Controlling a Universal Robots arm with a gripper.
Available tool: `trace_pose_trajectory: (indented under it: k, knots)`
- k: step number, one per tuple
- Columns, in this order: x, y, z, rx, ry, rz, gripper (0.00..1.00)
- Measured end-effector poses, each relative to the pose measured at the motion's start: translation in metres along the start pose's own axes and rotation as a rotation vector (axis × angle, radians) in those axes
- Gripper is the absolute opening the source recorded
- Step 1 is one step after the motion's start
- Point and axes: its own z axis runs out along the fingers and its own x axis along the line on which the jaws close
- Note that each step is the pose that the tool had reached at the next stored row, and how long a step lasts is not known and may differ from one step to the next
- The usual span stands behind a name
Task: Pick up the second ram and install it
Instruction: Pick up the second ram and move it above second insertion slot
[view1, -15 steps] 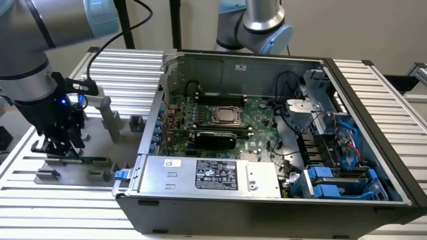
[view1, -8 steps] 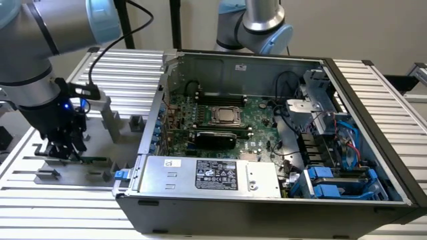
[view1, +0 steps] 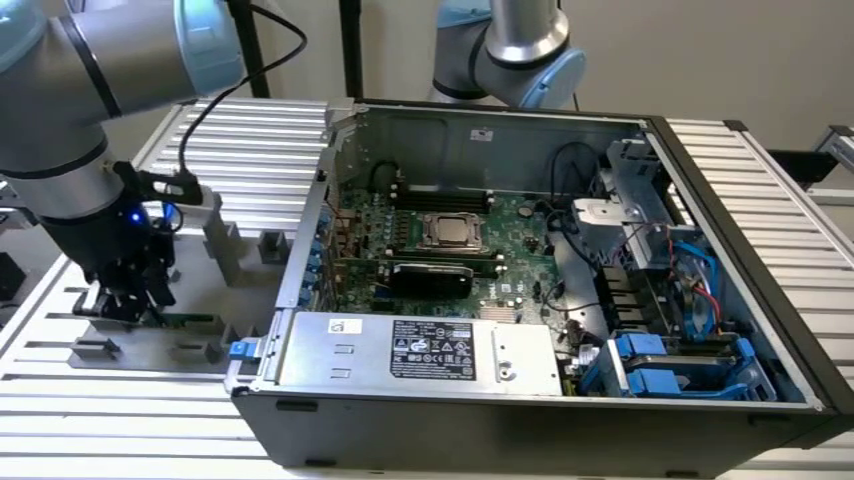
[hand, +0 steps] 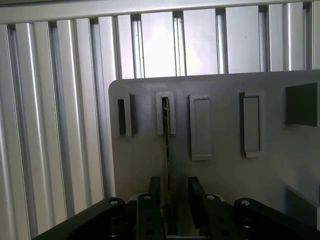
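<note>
Second ram (view1: 184, 321) stands on edge in the grey holder plate (view1: 200, 295) at the exterior view's left, just beneath the gripper (view1: 127, 295). From the wrist view, we see the ram's thin edge running lengthwise between open fingers (hand: 197, 197), one on either side, not yet clamped.

Computer case (view1: 534, 430) lies open on the worktop (view1: 134, 420), motherboard (view1: 507, 215) inside it. Holder plate (view1: 147, 345) sits to the exterior view's left of the case. On the plate the second ram (hand: 167, 165) stands edgewise between the tool's (hand: 170, 195) parted fingers.
</note>
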Motion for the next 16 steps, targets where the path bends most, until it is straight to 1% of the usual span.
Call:
trace_pose_trajectory:
  k: [3, 8, 9, 16]
  knots:
    - [-0.0001, 0.0000, 0.0034, -0.0001, 0.0001, 0.000, 1.00]
    - [-0.0001, -0.0004, 0.0052, -0.0004, 0.0002, 0.000, 1.00]
    - [-0.0001, -0.0004, 0.0053, -0.0006, 0.0003, 0.000, 0.00]
    - [-0.0002, -0.0008, 0.0073, -0.0015, 0.0007, 0.000, 0.00]
